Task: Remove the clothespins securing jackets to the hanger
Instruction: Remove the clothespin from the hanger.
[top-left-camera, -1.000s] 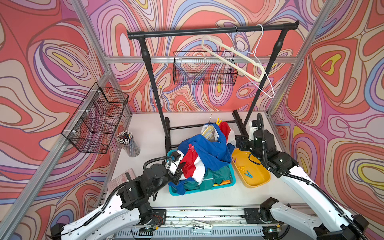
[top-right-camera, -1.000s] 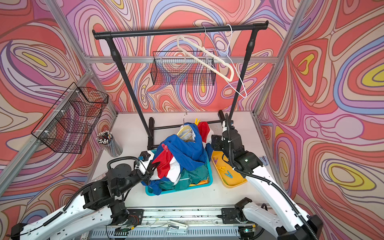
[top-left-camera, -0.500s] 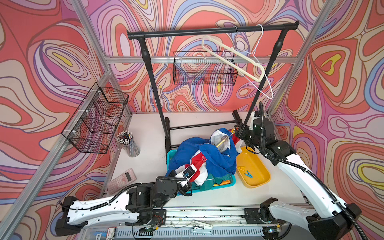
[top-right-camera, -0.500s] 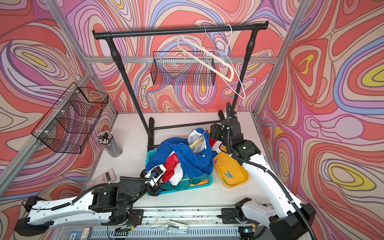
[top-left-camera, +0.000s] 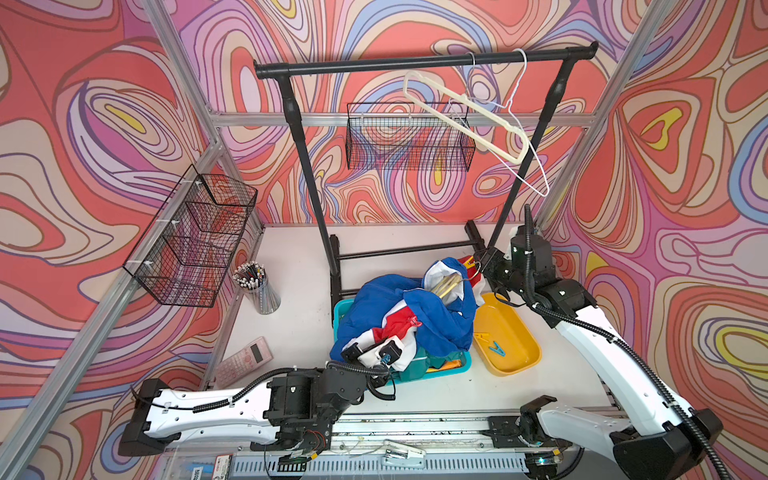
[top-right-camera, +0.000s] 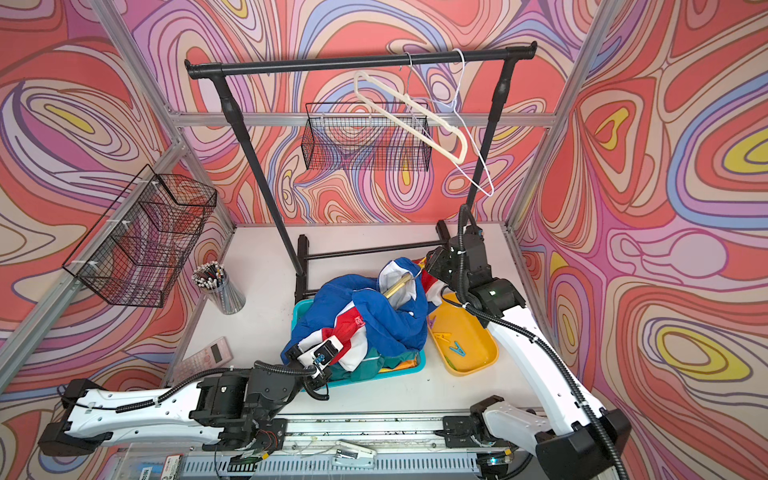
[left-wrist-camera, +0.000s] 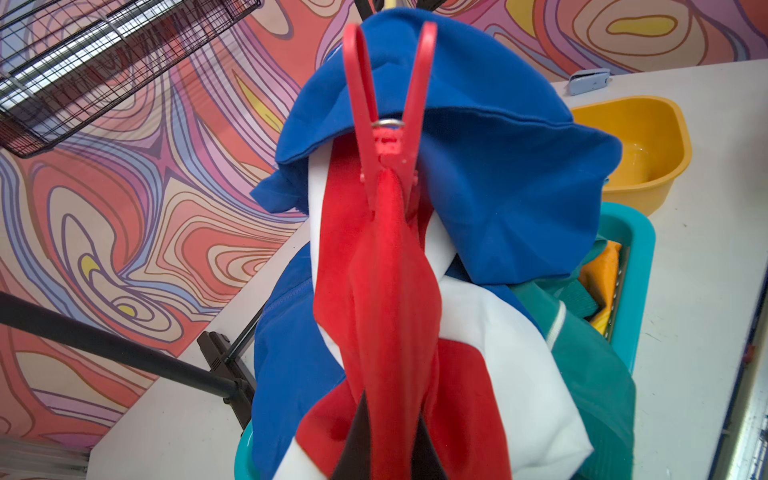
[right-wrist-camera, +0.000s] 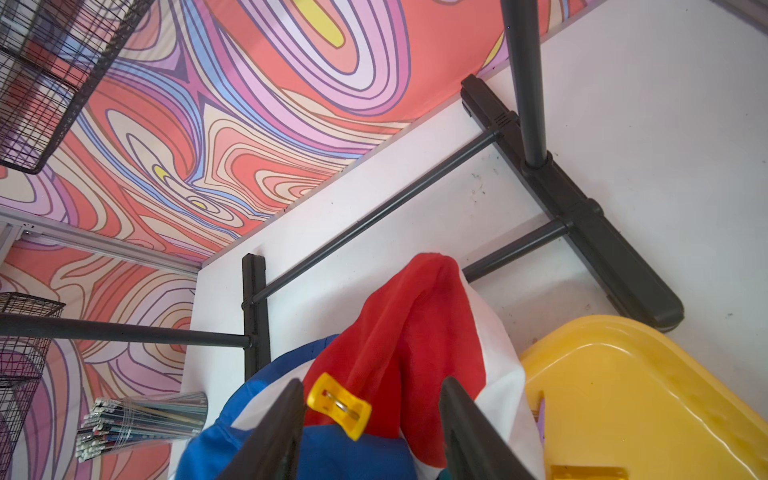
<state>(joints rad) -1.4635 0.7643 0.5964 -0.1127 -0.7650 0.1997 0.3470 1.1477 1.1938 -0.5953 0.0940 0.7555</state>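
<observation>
A blue jacket (top-left-camera: 432, 320) with red and white bands lies heaped on a teal bin (top-left-camera: 338, 309), draped over a wooden hanger (top-left-camera: 446, 284). A red clothespin (left-wrist-camera: 388, 124) grips its red band and also shows in a top view (top-left-camera: 413, 321). My left gripper (left-wrist-camera: 388, 436) is shut on that red band below the pin, at the heap's near side (top-left-camera: 374, 353). My right gripper (right-wrist-camera: 372, 384) is open at the hanger's far end (top-left-camera: 484, 266). A yellow clothespin (right-wrist-camera: 338, 405) sits between its jaws, close to one finger. A teal jacket (top-left-camera: 422, 361) lies underneath.
A yellow tray (top-left-camera: 519, 345) right of the bin holds a yellow clothespin (top-left-camera: 482, 336) and a blue one (top-left-camera: 496, 348). The black garment rack (top-left-camera: 316, 199) stands behind, with two bare hangers (top-left-camera: 465, 112). A pencil cup (top-left-camera: 255, 286) and a calculator (top-left-camera: 245, 359) are at the left.
My left arm has moved a little toward the front, drawing the red band out of the heap. My right gripper moved to the yellow clothespin at the hanger's end, and its jaws have narrowed.
</observation>
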